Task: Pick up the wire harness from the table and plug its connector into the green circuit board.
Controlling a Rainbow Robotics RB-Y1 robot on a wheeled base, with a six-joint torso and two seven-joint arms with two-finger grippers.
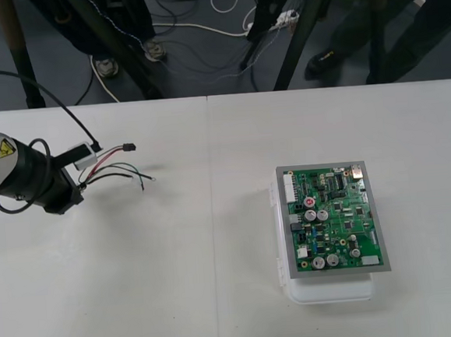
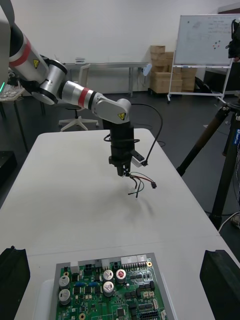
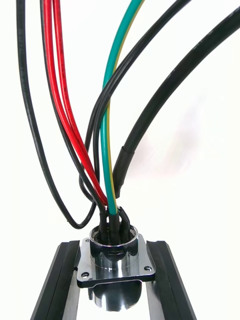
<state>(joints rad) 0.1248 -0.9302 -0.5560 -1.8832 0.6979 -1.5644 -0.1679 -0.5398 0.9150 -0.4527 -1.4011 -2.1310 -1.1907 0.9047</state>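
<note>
The wire harness [image 1: 116, 168] hangs from our left gripper [image 1: 76, 180], jaws clamped on its metal socket [image 3: 115, 257], wires [image 3: 106, 150] and plug [image 1: 129, 147] trailing out beyond them. Pickup looks done (we judge); next we must carry it to the green circuit board [image 1: 333, 218], ahead of our right gripper [image 2: 119, 255], jaws wide.
</note>
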